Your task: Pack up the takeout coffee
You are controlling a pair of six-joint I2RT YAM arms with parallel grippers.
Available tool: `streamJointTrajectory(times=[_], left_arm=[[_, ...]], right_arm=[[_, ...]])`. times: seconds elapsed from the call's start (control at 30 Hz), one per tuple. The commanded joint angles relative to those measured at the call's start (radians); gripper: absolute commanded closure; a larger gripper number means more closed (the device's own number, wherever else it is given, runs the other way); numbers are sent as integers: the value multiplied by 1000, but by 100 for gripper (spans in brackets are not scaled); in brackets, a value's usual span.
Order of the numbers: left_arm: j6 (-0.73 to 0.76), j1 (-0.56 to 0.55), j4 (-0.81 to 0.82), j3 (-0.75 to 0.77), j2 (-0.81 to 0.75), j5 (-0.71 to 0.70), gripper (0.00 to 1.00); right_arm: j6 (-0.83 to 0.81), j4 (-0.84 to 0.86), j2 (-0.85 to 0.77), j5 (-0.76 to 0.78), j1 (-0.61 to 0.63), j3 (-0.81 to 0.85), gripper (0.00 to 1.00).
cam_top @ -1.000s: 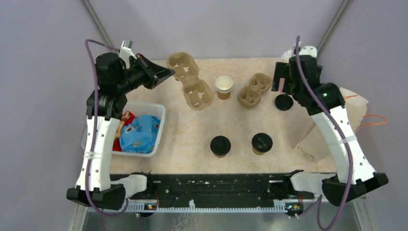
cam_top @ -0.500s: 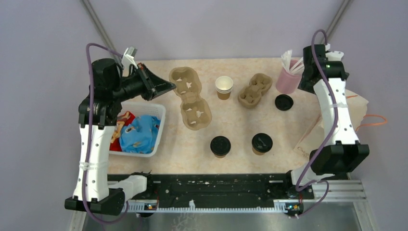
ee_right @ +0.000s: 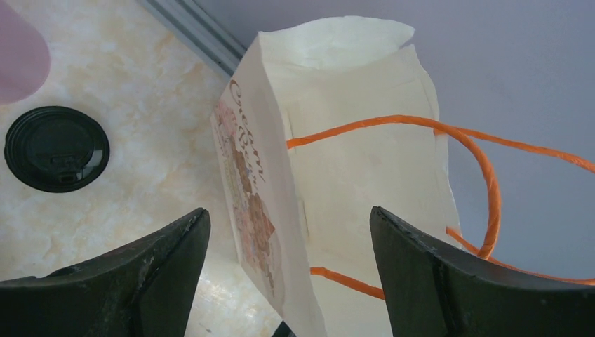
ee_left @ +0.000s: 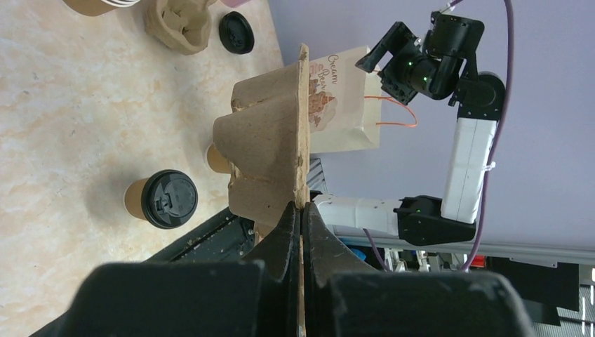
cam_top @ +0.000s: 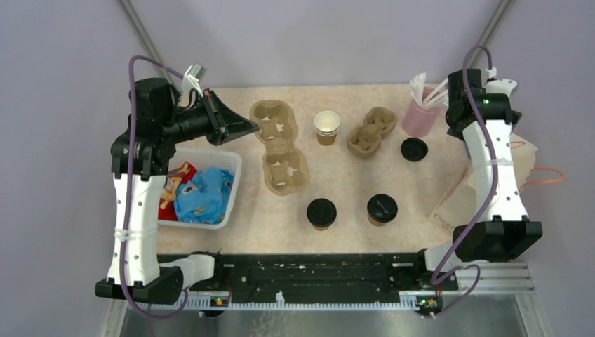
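Two takeout coffees, brown paper cups with black lids, stand near the front middle of the table: the left coffee (cam_top: 321,213) and the right coffee (cam_top: 382,209). The left wrist view shows one coffee (ee_left: 165,199); the other is mostly hidden behind the carrier. My left gripper (cam_top: 249,128) is shut on the rim of a brown two-cup pulp carrier (cam_top: 281,147), pinched edge-on between the jaws (ee_left: 300,207). My right gripper (ee_right: 288,210) is open and empty over a white paper bag (ee_right: 351,161) with orange handles, at the far right (cam_top: 459,116).
An open stack of paper cups (cam_top: 327,128), another pulp carrier (cam_top: 372,131), a loose black lid (cam_top: 414,149) and a pink cup of white sticks (cam_top: 419,116) sit at the back. A white basket (cam_top: 228,193) of packets stands at the left.
My right arm has swung away from the pink cup, out to the right over the paper bag. My left gripper has carried the pulp carrier slightly nearer.
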Motion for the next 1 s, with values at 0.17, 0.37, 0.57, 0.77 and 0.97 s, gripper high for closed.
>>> streamJointTrajectory(times=[0.17,0.37,0.57,0.77,0.97], left_arm=[[2,3,34,-18,-14,26,100],[-5,3,51,-37,-21,23,100],[-17,3,68,-35,-20,16,100],[-16,3,78,-26,-22,1,100],[-18,3,88,-33,-35,-7,100]], right_arm=[[10,113,-100,-31,-51,-157,21],[-36,250,-108,-102,-80,-218,27],[-90,335,-84,-136,-108,-246,37],[-149,374,-108,-157,-121,-257,75],[-269,376,-139,-180,-121,-188,100]])
